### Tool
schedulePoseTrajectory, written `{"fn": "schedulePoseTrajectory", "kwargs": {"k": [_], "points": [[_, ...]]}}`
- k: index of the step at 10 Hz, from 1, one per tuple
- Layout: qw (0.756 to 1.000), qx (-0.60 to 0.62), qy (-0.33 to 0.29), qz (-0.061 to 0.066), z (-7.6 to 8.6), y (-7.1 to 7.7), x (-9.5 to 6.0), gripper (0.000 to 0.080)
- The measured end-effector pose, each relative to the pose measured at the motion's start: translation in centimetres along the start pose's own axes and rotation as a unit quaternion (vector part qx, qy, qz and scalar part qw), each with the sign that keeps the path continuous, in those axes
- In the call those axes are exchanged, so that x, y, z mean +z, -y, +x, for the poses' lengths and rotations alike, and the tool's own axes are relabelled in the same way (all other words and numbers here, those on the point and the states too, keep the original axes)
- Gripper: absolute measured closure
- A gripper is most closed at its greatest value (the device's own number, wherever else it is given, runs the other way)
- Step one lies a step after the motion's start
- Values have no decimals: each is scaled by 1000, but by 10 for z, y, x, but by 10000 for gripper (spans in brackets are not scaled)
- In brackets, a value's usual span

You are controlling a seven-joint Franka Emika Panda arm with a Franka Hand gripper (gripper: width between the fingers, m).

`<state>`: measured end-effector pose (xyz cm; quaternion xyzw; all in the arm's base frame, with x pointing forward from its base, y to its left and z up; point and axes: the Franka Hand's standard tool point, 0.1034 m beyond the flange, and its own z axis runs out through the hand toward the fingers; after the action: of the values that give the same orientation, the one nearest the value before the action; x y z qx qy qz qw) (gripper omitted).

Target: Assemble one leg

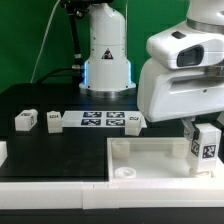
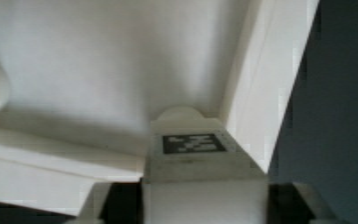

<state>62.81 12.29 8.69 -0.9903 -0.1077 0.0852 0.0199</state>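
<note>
My gripper (image 1: 204, 146) is shut on a leg (image 1: 208, 150), a small white post with a black-and-white tag on its side. It holds the leg upright over the corner of the big white rimmed tabletop (image 1: 150, 158) at the exterior view's right. In the wrist view the leg (image 2: 195, 150) sits between the two dark fingers (image 2: 123, 203), tip pointing into the tabletop's inner corner beside its rim (image 2: 258, 70). I cannot tell whether the leg touches the tabletop. Two more legs (image 1: 25, 121) (image 1: 54, 121) lie on the black table at the exterior view's left.
The marker board (image 1: 100, 121) lies behind the tabletop, with another leg (image 1: 135, 120) at its end. A white part (image 1: 3, 152) shows at the left edge. A round boss (image 1: 125, 172) sits inside the tabletop. The robot base (image 1: 105, 50) stands behind.
</note>
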Motion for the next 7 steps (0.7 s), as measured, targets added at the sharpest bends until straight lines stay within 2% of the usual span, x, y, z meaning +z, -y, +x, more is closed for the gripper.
{"fn": "schedulePoseTrajectory", "kwargs": {"k": [1,3,5,7], "points": [[998,69,0,1,0,0,0,505],[979,202,-12,15,1,-1,1,505],[946,322,-22,21,1,0,1,506],[903,429,-24,28,3,2,1,506]]}}
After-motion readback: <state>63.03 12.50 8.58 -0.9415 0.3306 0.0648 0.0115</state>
